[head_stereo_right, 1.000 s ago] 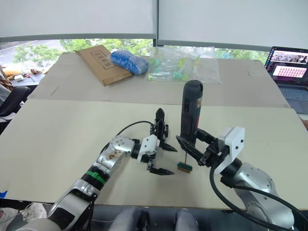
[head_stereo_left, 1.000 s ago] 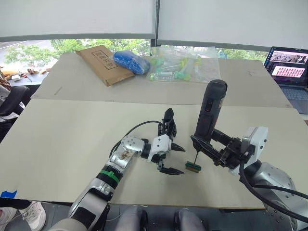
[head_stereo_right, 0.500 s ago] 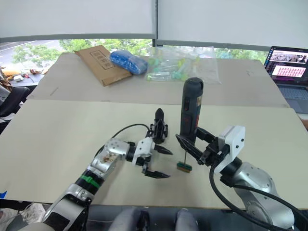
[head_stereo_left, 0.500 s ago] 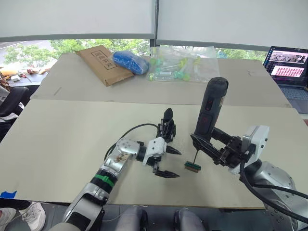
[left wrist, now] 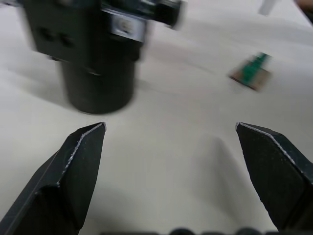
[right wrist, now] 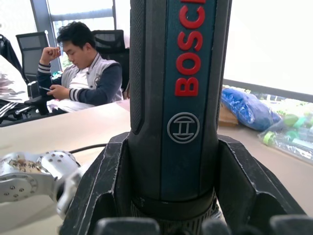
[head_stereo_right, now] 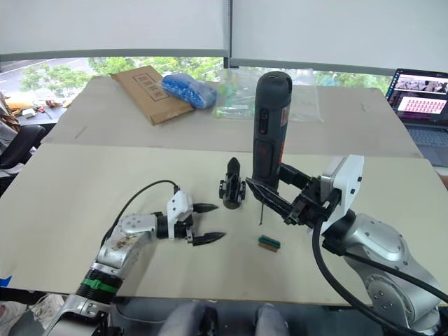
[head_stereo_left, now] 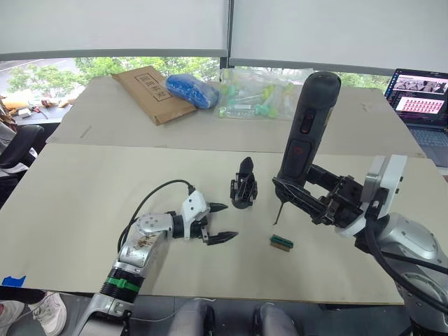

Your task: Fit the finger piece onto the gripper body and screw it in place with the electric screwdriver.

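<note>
Now the right end effector (head_stereo_left: pixel 297 198) is gripping the screwdriver (head_stereo_left: pixel 305 133) upright (bit above the surface (head_stereo_left: pixel 84 203)), while the left end effector (head_stereo_left: pixel 218 222) is gaping wide beside the gripper body (head_stereo_left: pixel 243 190).

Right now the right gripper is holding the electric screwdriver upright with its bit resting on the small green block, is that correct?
Not quite. The right gripper does hold the electric screwdriver upright, but its bit hangs above the table, apart from the small green block, as the left eye view shows.
</note>
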You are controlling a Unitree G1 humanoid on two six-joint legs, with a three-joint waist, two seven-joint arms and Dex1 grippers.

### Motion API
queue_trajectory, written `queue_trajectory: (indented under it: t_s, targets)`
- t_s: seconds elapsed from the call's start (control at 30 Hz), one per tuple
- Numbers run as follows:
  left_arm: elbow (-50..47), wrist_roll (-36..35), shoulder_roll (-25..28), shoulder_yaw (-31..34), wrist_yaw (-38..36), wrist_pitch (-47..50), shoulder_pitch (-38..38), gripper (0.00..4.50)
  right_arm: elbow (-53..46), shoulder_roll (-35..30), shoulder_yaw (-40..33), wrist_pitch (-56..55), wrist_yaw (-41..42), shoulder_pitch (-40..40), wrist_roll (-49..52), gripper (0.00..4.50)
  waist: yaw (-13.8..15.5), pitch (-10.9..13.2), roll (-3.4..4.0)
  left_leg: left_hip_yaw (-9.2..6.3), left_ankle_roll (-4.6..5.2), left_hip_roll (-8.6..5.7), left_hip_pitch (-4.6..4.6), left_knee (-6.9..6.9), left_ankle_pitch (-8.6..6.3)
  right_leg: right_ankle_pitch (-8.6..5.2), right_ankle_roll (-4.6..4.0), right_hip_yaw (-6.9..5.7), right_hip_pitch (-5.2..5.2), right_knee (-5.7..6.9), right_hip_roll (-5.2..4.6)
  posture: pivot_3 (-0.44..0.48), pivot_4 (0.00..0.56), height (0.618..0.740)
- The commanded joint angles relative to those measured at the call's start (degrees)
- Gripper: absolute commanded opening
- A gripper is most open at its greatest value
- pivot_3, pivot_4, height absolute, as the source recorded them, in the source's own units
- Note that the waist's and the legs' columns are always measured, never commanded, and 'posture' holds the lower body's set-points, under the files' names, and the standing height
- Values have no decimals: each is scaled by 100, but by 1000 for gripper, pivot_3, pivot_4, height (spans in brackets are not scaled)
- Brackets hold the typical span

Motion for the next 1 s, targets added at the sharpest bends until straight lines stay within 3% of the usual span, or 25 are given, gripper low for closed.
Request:
queue_trajectory:
  t_s: [0.03, 0.23, 0.33, 0.43, 0.57, 0.73, 0.87, 1.0]
  targets:
    - [318, 96, -287, 25, 432, -170, -353, 4500, -160, -71, -123, -48, 30, -226, 197, 1953, 9, 0, 0, 0, 0, -1, 0, 0, 0, 0, 0, 0, 0, -1, 0, 0, 150, 740]
    - [1328, 376, -705, -136, 651, -752, -882, 4500, -51, -103, -104, -37, 41, -324, 179, 1953, 4, 0, -1, 4, 0, -3, 1, -3, 0, 0, 0, -2, 0, -1, 0, 0, 150, 740]
    - [1844, 530, -781, -103, 820, -1084, -1150, 3566, -54, -107, -85, -32, 24, -345, 168, 1952, 20, -1, -1, 5, 0, -4, 0, -1, 0, 0, 1, -4, 1, -2, 0, 0, 150, 740]
    - [2335, 529, -631, -268, 32, -1764, -1413, 2297, -55, -147, -114, -21, 78, -327, 217, 1952, 14, -1, -2, 5, 0, -3, 2, -1, 0, 0, 1, -3, 1, 0, 0, 0, 150, 740]
    - [3544, 527, -563, -456, -1288, -2627, -2190, 2309, -22, -303, -165, 16, 405, -227, 416, 1952, 17, -1, -2, 10, 0, -4, 0, -4, 0, 0, 0, -7, -4, -4, 1, 0, 150, 740]
    - [5247, 1005, -691, -439, -1181, -3403, -3111, 2309, 105, -494, -146, 148, 685, -384, 662, 1952, 71, 1, -5, 11, 6, -12, -6, 7, -2, 4, 7, -12, 1, -11, 1, 0, 150, 740]
    - [5736, 867, -737, -127, -1237, -3213, -3254, 2309, 214, -591, -176, 310, 745, -582, 939, 1953, 45, 0, -6, 9, 11, -7, -5, 11, -5, 5, 9, -10, 4, -10, 1, 0, 150, 740]
    - [5590, 831, -613, 17, -1389, -3128, -3064, 4245, 304, -649, -164, 413, 828, -788, 1103, 1952, -13, 0, -6, 8, 12, -2, -6, 18, -6, 5, 8, -9, 1, -3, 1, 0, 150, 740]
